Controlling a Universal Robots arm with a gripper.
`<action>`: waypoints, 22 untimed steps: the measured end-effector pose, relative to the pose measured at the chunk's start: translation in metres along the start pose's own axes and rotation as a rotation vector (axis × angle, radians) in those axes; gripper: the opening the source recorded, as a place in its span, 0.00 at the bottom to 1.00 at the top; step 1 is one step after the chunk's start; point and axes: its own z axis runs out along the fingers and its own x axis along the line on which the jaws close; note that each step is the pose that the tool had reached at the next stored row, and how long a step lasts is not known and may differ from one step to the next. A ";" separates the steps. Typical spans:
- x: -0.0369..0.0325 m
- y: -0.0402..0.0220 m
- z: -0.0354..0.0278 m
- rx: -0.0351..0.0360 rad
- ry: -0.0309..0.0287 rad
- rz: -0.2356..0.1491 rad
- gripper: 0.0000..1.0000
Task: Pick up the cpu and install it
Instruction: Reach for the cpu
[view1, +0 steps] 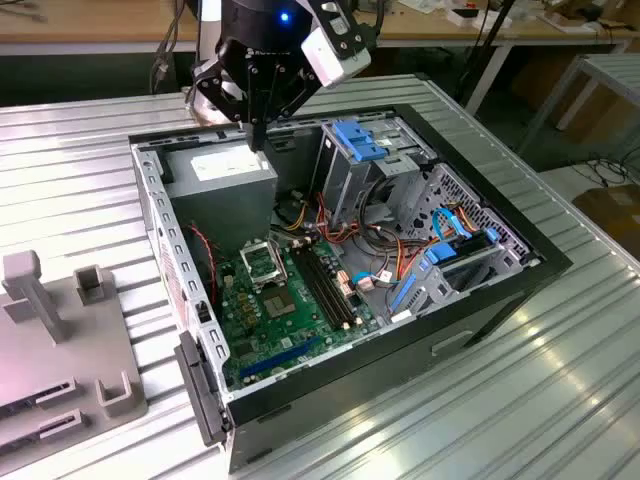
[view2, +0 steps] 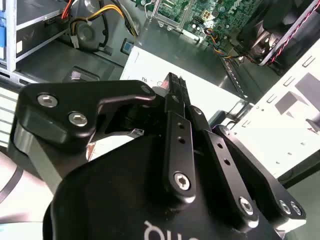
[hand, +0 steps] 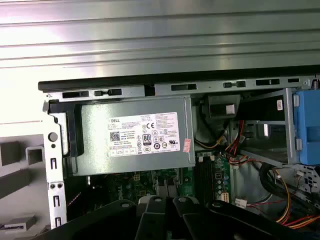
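Note:
My gripper hangs over the grey power-supply box at the back of the open computer case. Its two black fingers are pressed together with nothing seen between them, and they point down at the box's white label. The square black socket with its metal frame lies on the green board, nearer the camera than the gripper, and also appears in the second wrist view. A small flat grey square sits on the board just on the camera's side of the metal frame. I cannot tell whether it is the cpu.
Long black memory slots run beside the socket. Blue drive brackets and bundles of coloured cables crowd the case on the exterior view's right. A grey fixture with posts stands on the ribbed metal table on the exterior view's left.

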 end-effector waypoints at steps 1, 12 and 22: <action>0.0000 0.0000 0.0000 0.0000 0.0000 0.000 0.11; 0.0030 -0.0002 0.0001 0.0000 0.0000 0.000 0.11; 0.0068 -0.0005 0.0004 0.0000 0.0000 0.000 0.11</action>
